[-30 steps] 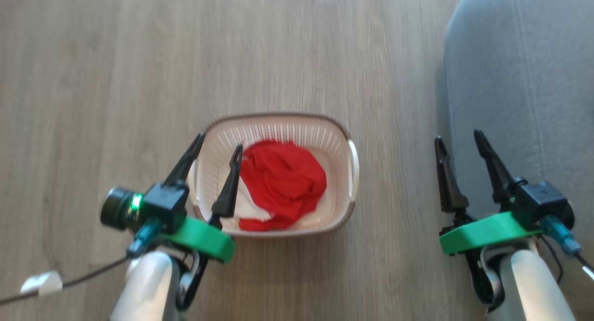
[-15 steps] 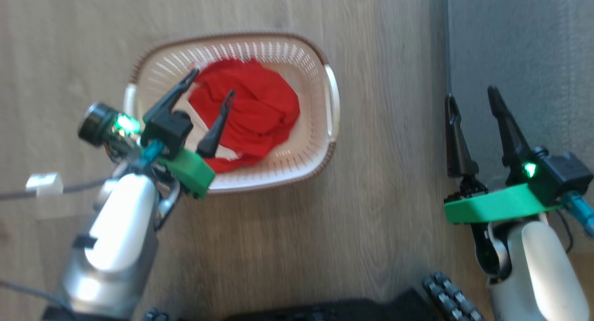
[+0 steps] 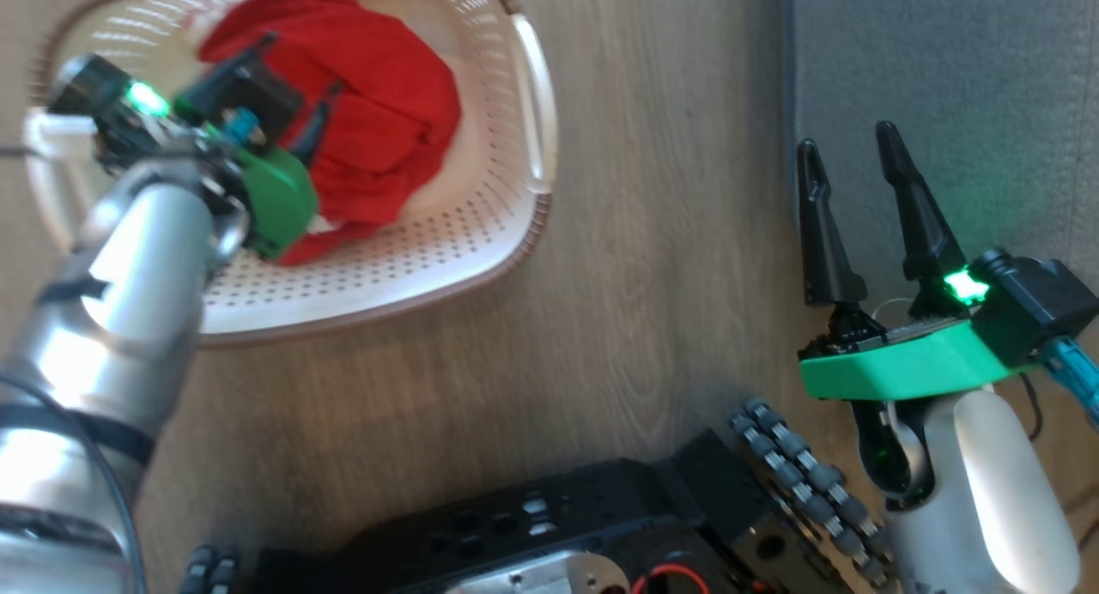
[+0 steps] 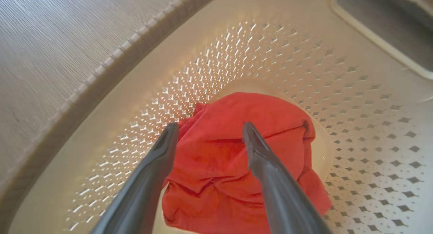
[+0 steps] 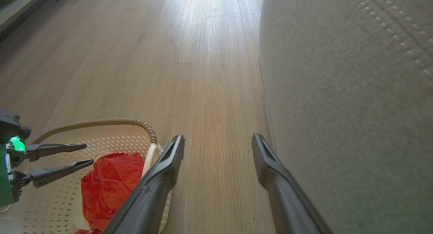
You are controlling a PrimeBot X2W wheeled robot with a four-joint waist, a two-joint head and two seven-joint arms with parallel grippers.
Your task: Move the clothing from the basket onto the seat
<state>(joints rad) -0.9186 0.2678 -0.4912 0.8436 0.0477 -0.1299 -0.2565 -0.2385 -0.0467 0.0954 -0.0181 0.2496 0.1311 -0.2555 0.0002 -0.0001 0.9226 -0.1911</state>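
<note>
Red clothing point(image 4: 233, 166) bunched in basket point(image 3: 481, 233) on wooden floor point(image 3: 652, 233). Left gripper point(image 4: 209, 125) wide open, empty, fingers poised over cloth: reach step. Next, likely: lower, pinch fold, lift, carry to grey seat point(image 3: 944, 79). Right gripper point(image 3: 846, 143) open, empty, beside seat.

Both forearms point(image 3: 129, 268) are smooth silver-white shells; the left one carries black bands. Each wrist bears a bright green plate point(image 3: 910, 366), a black camera block point(image 3: 1030, 306) with a lit green light point(image 3: 962, 287), and a teal connector point(image 3: 1073, 375). The right gripper point(image 3: 844, 139) has two long, dark, tapered fingers point(image 3: 914, 208). The near base point(image 3: 532, 525) is black, with a grey-roller wheel point(image 3: 798, 474).
</note>
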